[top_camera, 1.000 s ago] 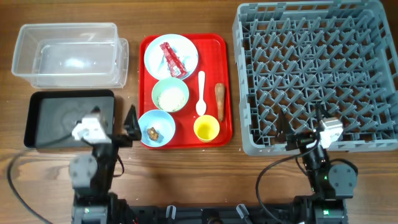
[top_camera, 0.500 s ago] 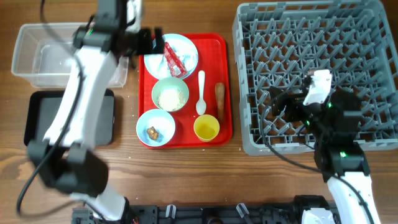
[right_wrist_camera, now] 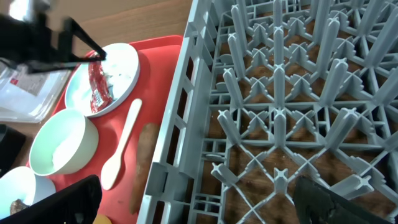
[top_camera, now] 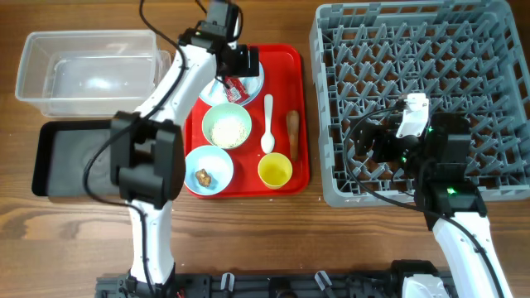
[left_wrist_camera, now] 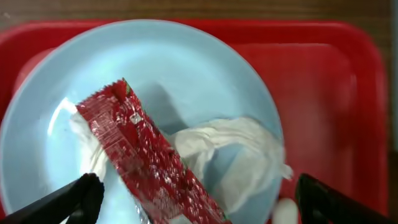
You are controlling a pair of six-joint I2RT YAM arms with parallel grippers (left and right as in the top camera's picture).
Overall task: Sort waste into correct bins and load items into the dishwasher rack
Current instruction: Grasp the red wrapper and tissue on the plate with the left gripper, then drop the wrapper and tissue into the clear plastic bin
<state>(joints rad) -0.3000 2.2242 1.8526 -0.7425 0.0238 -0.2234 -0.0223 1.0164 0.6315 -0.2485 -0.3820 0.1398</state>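
Red wrapper lies crinkled, diagonal across white scraps on the blue plate. The left wrist view shows those scraps clearly, but overhead the left arm partly covers them. Left pincer gapes above, and right pincer is spread wide at the rack.

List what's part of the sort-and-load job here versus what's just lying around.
Job: red wrapper, white scraps, rice grains, brown lump, brown stick; clear tub, black tray; plate, green bowl, blue bowl, yellow cup, spoon; rack.
Just there: red tray, wooden table.
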